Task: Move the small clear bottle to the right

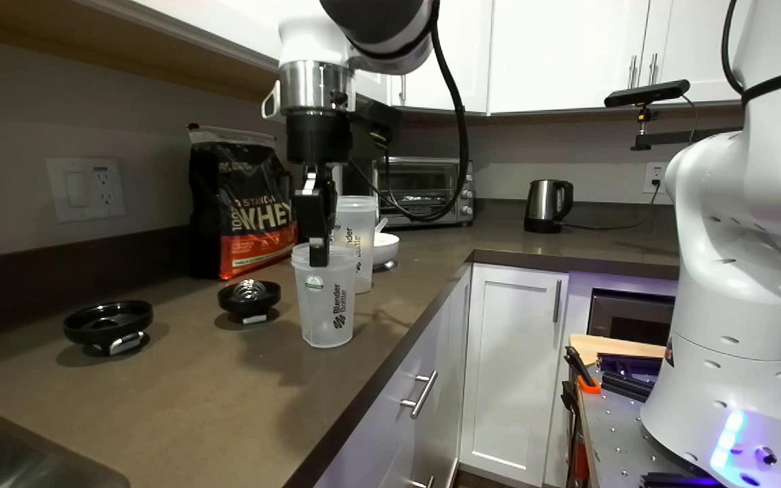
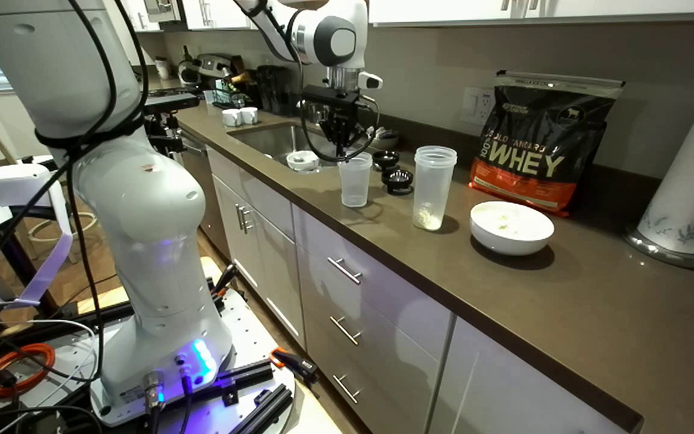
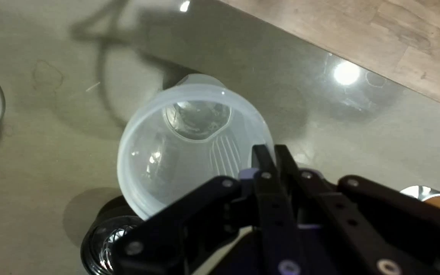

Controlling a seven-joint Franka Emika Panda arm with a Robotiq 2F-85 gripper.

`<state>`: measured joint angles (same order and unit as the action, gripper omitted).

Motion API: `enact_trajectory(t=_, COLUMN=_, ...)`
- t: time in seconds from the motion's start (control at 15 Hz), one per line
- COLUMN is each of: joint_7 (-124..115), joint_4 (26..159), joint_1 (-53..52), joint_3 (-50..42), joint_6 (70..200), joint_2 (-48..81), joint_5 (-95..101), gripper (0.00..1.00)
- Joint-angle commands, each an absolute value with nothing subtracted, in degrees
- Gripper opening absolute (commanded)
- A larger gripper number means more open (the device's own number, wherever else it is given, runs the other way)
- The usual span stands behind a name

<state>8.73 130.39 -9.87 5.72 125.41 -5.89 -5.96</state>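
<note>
end effector (image 3: 272, 149) pinches small clear bottle (image 1: 326, 299) by the rim

Counter (image 2: 594, 313): whey bag (image 2: 540, 138) upright, white bowl (image 2: 511, 242) near it, toaster oven (image 1: 424, 177), kettle (image 1: 541, 203).

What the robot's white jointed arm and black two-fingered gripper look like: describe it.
The glossy white arm has rounded segments, a cylindrical silver metal collar near its end and a slack black cable. A blue light strip glows on its flared white base. The black gripper has slim, straight fingers and round silver screws.
</note>
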Motion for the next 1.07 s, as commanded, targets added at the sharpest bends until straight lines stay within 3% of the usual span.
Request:
enact_trajectory(t=0.0, joint_7=8.9, joint_4=129.9, joint_1=-8.8, joint_3=6.1, joint_6=124.8, joint_2=-6.9, joint_5=-3.2, gripper=0.02)
enact_trajectory(t=1.0, joint_7=8.6, joint_4=130.5, joint_1=-5.0, joint_3=3.0, joint_6=125.2, joint_2=-7.2, joint_5=1.9, gripper=0.02)
